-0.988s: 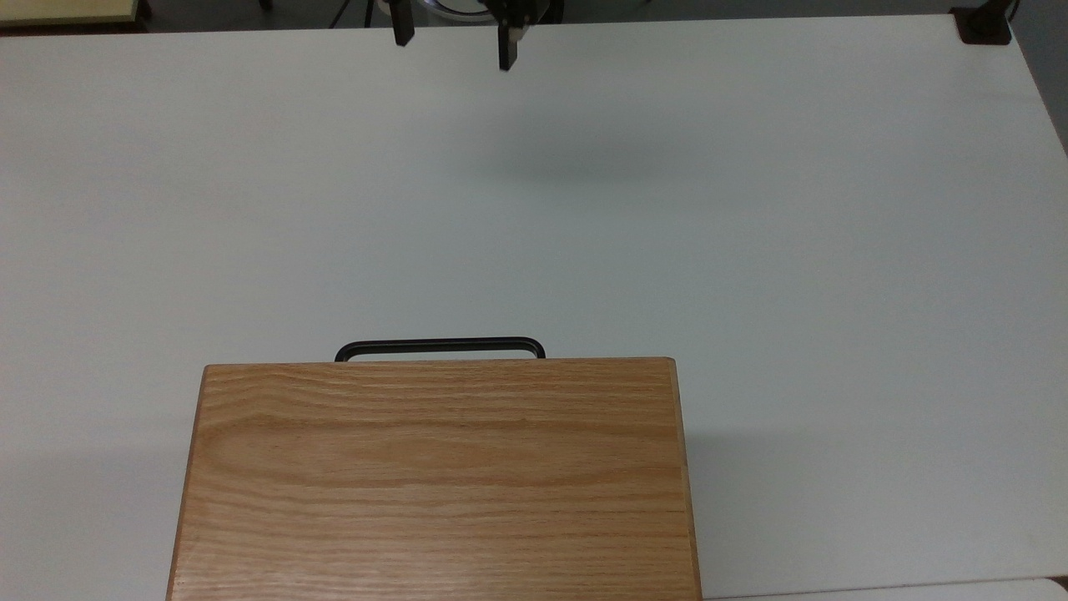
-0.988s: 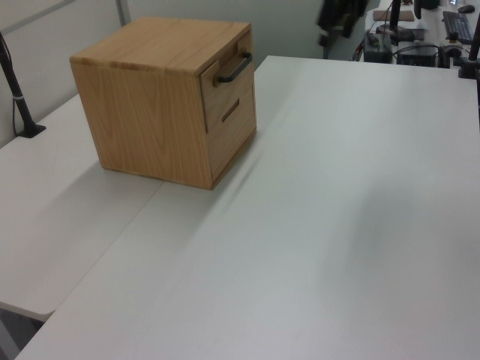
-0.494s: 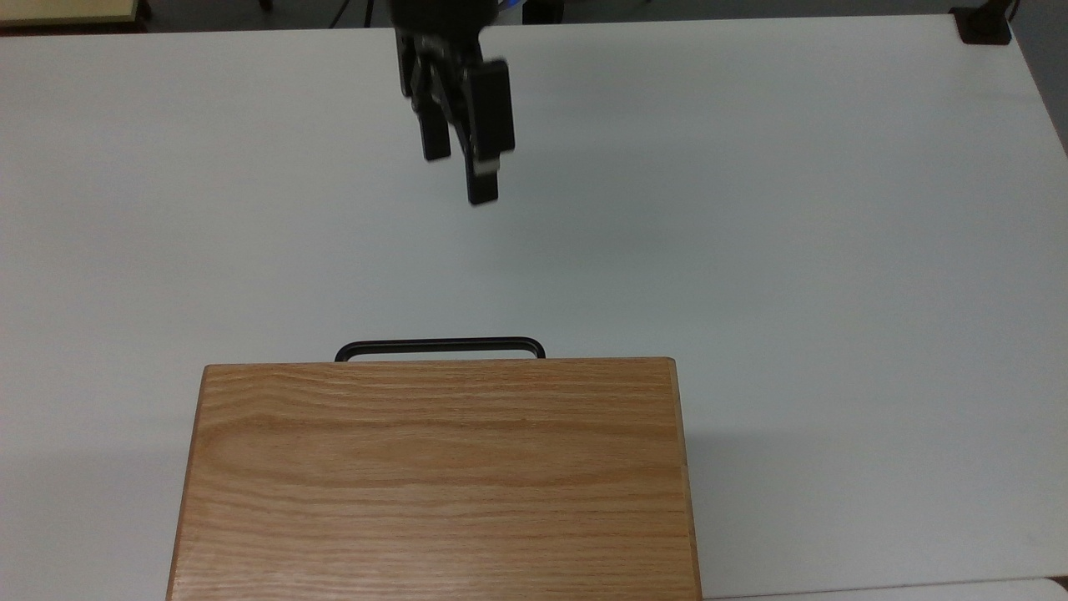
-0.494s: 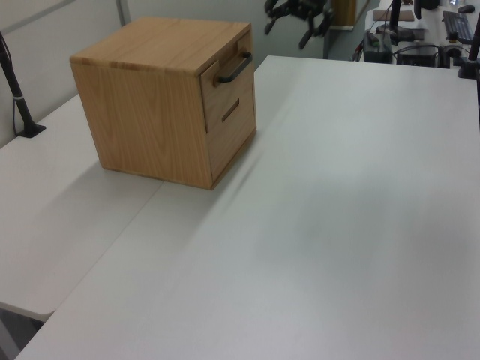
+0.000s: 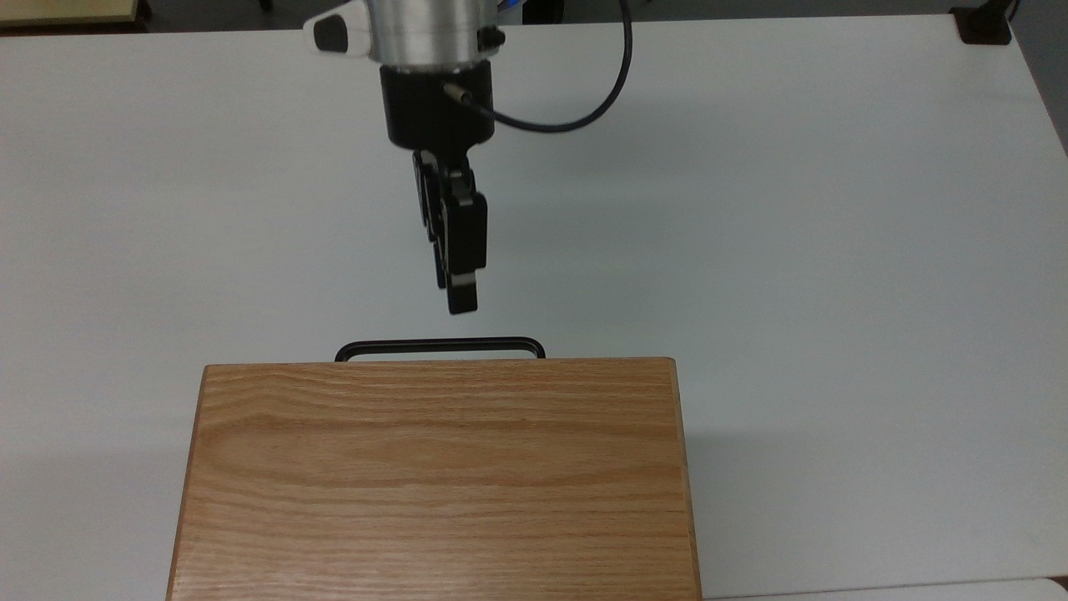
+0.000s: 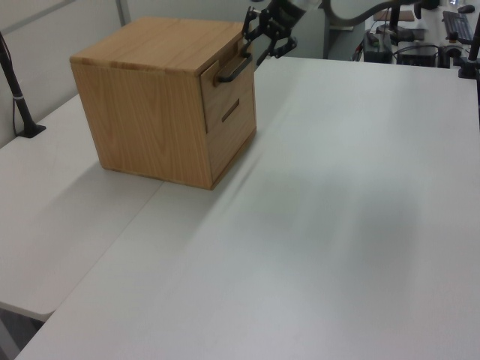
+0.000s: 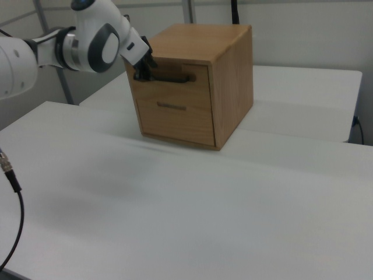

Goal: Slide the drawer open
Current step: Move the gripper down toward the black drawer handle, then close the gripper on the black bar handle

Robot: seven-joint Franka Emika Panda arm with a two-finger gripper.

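Jaws parted on gripper; near drawer handle

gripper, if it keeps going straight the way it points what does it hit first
Most likely the handle of the drawer. In the top view the gripper points at the bar with a small gap left. Its height relative to the bar is unclear, so contact is not certain.
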